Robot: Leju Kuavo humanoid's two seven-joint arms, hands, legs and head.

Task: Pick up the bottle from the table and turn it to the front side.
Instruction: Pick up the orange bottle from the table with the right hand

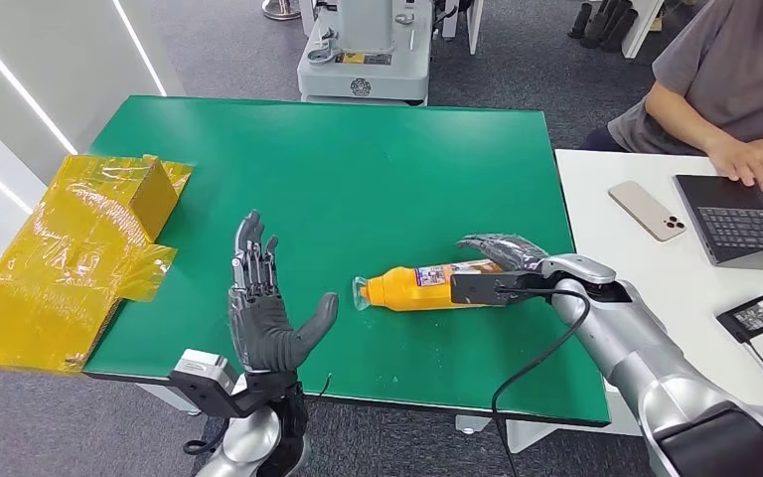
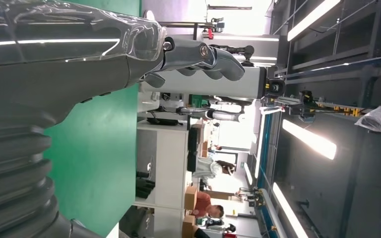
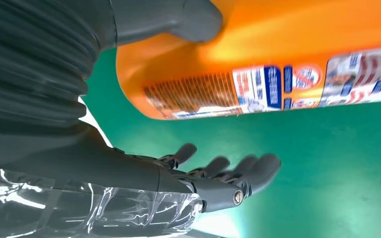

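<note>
A green counter (image 1: 358, 169) stands in a workshop with a grey carpet, a white desk (image 1: 646, 268) butted against its right side where a person (image 1: 725, 89) types at a laptop (image 1: 745, 214), and a yellow taped box (image 1: 70, 248) at its left end. From the head view, the orange bottle (image 1: 412, 288) lies on its side near the front edge, its clear cap toward my left hand (image 1: 263, 318), which is raised over the counter with its fingers spread and upright, holding nothing, well apart from the bottle. My right hand (image 1: 507, 260) is at the bottle's base end, arched over it; I cannot tell from here whether it touches. In the left wrist view my left fingers (image 2: 213, 62) curl loosely in the air above the green surface, with shelving and people far behind. In the right wrist view the bottle (image 3: 278, 54) fills the frame close up, its printed label facing the camera; my thumb (image 3: 178, 20) sits against or just beside one flank of the bottle while my fingers (image 3: 238, 173) reach out, apart from each other, on the other side with a gap of green between them and the plastic. I judge the step is closing on the bottle: I should bring the fingers in until the body is trapped against the thumb, grip the wide lower part rather than the taper, and squeeze gently, since a smooth rounded bottle can roll or slip before I lift and rotate it.
</note>
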